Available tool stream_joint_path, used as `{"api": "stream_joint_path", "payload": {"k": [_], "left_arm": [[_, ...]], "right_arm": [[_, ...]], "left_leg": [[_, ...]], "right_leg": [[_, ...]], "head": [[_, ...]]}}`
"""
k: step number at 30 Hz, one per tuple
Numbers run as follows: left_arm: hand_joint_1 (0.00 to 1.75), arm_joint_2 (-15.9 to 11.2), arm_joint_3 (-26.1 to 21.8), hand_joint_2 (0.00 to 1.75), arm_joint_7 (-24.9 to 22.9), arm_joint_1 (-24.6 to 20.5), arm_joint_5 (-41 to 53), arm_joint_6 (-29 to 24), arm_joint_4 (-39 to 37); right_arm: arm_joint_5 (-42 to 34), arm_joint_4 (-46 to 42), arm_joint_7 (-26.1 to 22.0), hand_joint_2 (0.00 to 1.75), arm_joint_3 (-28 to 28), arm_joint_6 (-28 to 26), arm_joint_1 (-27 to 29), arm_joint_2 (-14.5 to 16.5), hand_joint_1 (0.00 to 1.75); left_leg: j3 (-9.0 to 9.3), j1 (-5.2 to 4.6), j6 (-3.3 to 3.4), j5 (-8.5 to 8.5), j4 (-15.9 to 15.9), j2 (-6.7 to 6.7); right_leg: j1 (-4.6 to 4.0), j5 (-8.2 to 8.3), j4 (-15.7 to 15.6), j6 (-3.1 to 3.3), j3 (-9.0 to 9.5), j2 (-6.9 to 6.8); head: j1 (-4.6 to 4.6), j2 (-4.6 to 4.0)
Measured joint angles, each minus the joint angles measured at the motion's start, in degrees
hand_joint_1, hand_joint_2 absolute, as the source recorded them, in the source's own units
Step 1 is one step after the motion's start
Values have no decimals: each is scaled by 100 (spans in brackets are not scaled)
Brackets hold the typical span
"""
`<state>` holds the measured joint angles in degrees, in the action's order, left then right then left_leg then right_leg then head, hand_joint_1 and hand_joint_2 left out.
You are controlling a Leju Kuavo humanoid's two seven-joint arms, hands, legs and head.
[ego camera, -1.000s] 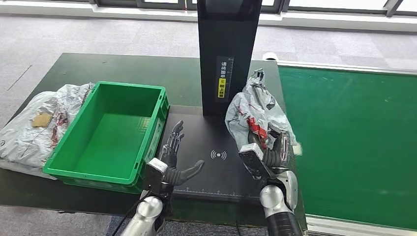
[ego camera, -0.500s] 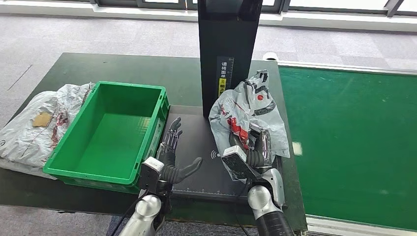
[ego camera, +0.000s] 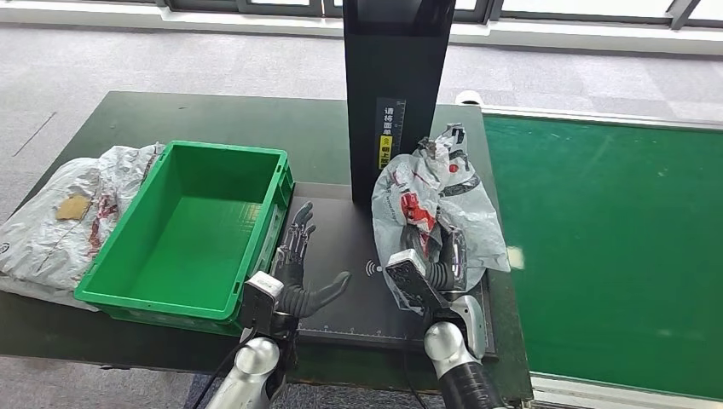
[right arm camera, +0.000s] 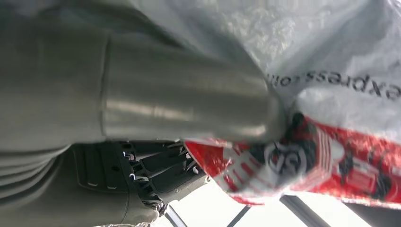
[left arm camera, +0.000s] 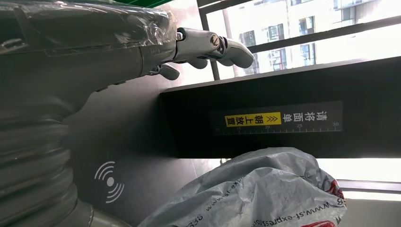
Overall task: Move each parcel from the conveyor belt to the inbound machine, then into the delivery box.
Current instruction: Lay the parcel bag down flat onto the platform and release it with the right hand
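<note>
1. The right hand (ego camera: 443, 260) is releasing a crumpled grey plastic parcel with red print (ego camera: 430, 192), its thumb (right arm camera: 189, 106) still against the wrapping; the bag is sitting over the right part of the black scanning plate of the inbound machine (ego camera: 341, 319), just in front of the machine's tall black column (ego camera: 396, 85).
2. The left hand (ego camera: 298, 277) is hovering over the plate's left part with fingers spread, holding nothing.
3. The parcel is clear of the green conveyor belt (ego camera: 614, 247), so the first leg appears done; the scan seems to be in hand.
4. The green plastic delivery box (ego camera: 273, 183) is standing beside the plate with nothing visible inside, so the last leg is not yet done.
5. Another grey plastic bag (ego camera: 60, 221) is lying on the table to the left of the box; its role is unclear.
</note>
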<state>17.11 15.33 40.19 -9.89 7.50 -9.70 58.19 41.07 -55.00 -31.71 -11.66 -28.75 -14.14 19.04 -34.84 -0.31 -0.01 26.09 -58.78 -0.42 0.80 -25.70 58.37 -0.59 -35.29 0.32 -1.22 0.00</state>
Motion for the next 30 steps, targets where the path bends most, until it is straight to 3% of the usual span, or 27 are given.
{"api": "stream_joint_path", "payload": {"k": [7,11,14,30], "left_arm": [[0,0,0,175,0,3,-31,1,25],[0,0,-1,175,0,3,-31,13,25],[0,0,-1,175,0,5,-32,27,25],[0,-2,-1,175,0,2,-48,54,21]], "right_arm": [[225,104,248,0,3,-237,-20,-1,0],[954,136,652,0,7,-776,0,-5,0],[1470,-83,634,0,89,-1070,140,3,0],[1688,-689,519,0,415,-1123,323,11,0]], "left_leg": [[0,0,0,0,0,0],[1,0,0,0,0,0],[0,0,0,0,-1,-2],[3,-1,-1,1,0,2]], "right_leg": [[0,0,0,0,0,0],[0,0,0,0,0,0],[0,0,0,0,0,-1],[0,0,0,1,-1,2]], "head": [[0,0],[0,0],[0,0],[0,0]]}}
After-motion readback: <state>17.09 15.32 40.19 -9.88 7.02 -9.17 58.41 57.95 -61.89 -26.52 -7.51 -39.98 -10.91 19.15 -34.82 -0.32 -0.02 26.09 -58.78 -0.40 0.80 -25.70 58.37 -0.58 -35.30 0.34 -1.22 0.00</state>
